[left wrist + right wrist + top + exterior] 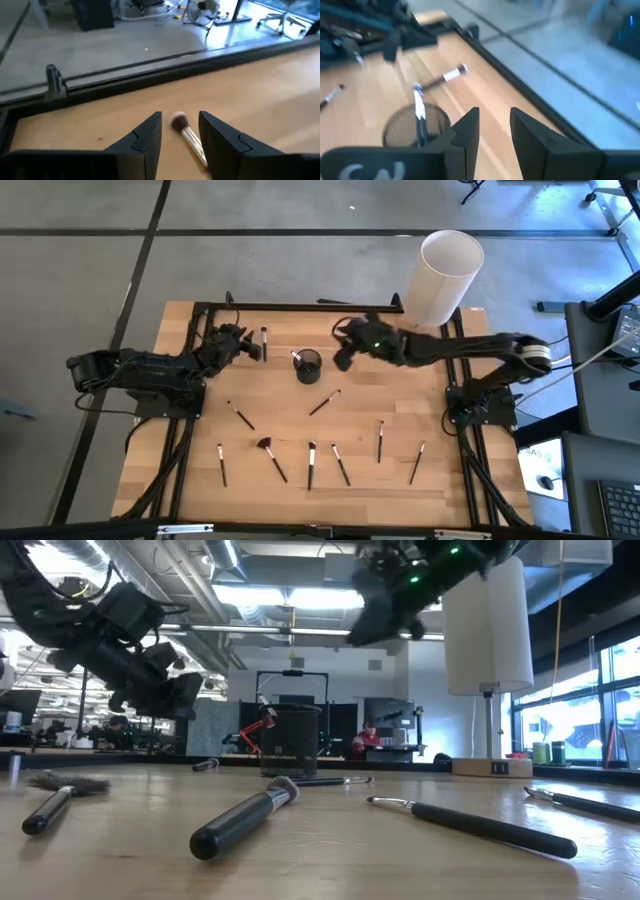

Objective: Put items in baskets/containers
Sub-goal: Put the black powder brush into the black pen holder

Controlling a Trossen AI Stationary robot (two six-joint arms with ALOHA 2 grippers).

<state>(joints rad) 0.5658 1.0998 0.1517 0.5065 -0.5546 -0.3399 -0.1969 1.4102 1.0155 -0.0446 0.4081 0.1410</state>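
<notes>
Brushes, thin dark-handled makeup ones, were mostly scattered over the near half of the wooden counter (190,430), including a reddish fan-headed brush (270,457). One dark-tipped brush with a silver ferrule (263,343) lay near the far edge, right under the left gripper (240,342). In the left wrist view its tip (179,120) sat just in front of the jaws, which were apart, lined up with the gap but not touched. The small black mesh cup (308,366) stood mid-counter with one brush (419,112) already poking out of it. The right gripper (343,356) hovered just beside the cup on its right, jaws apart and holding nothing. A tall white cylinder (443,277) stood off the far right corner.
</notes>
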